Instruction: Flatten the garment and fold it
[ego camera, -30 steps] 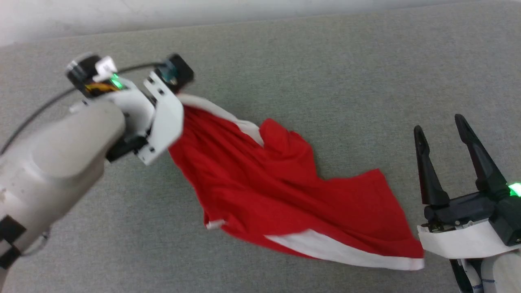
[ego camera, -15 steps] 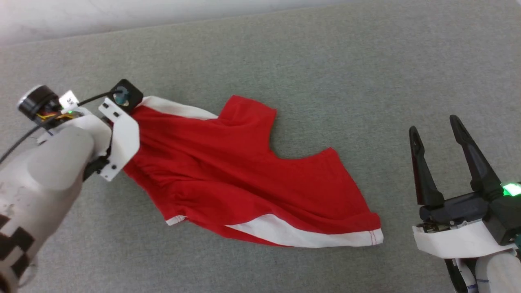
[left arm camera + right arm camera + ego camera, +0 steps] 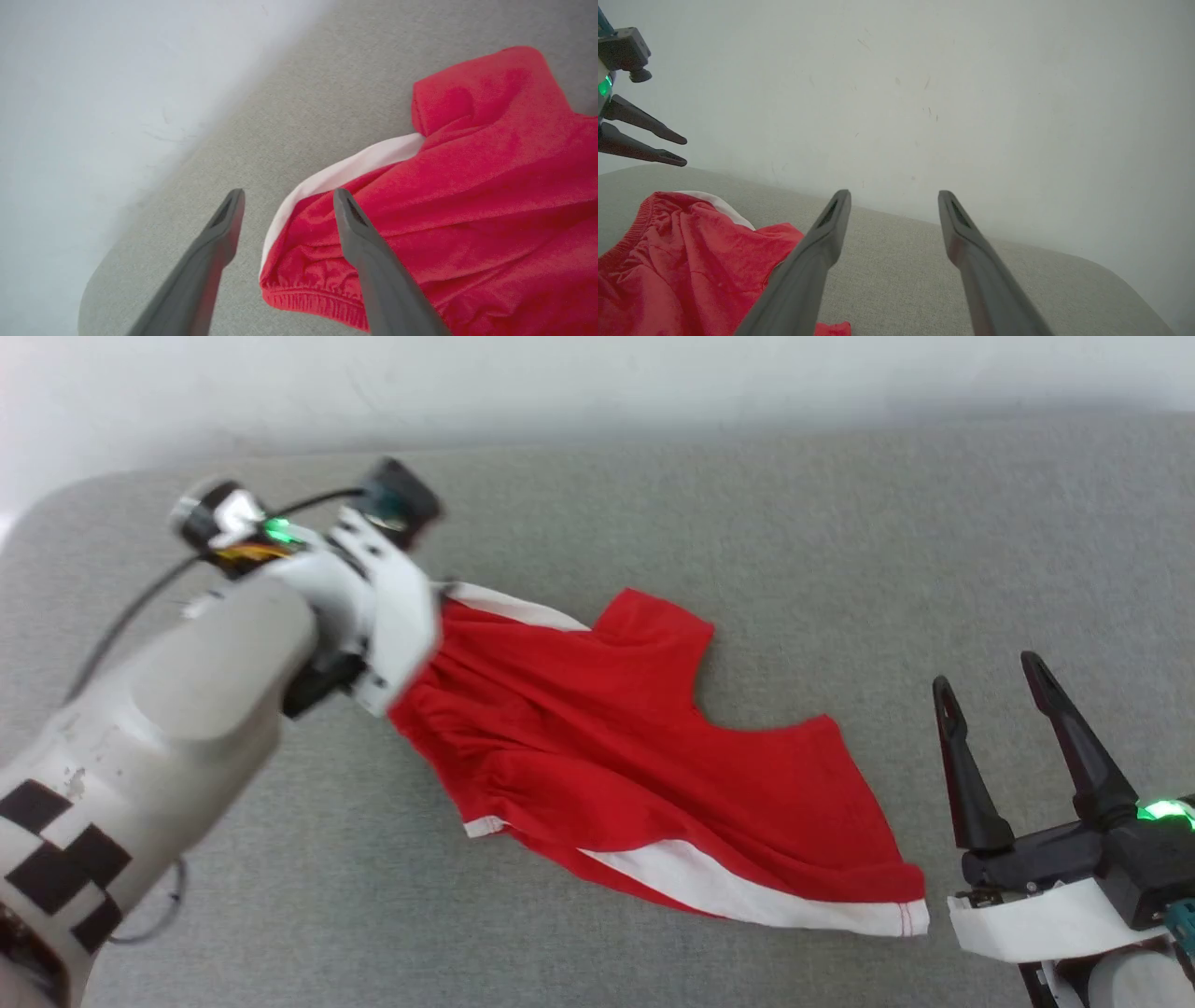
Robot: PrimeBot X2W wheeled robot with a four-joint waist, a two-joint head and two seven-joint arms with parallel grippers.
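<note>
The left gripper [image 3: 287,192] hangs over the left end of the red basketball shorts [image 3: 635,756], its two fingers moderately apart and gripping nothing. The gathered elastic waistband [image 3: 313,298] lies on the surface below and between them, likely so that this corner can be pinched or pressed next. From there the shorts spread rightward across the grey padded surface [image 3: 747,523], rumpled near the waist and smoother toward the two legs, which fan apart. The flattening looks only partly done. A white side stripe [image 3: 747,896] runs along the near edge to the hem corner [image 3: 910,919]. Well above the surface, to the right of that corner, clear of the cloth, waits the right gripper [image 3: 987,670], fingers spread wide and empty, not yet placed to take the hem. Nothing here serves as a container, and the shorts lie directly on the padding.
</note>
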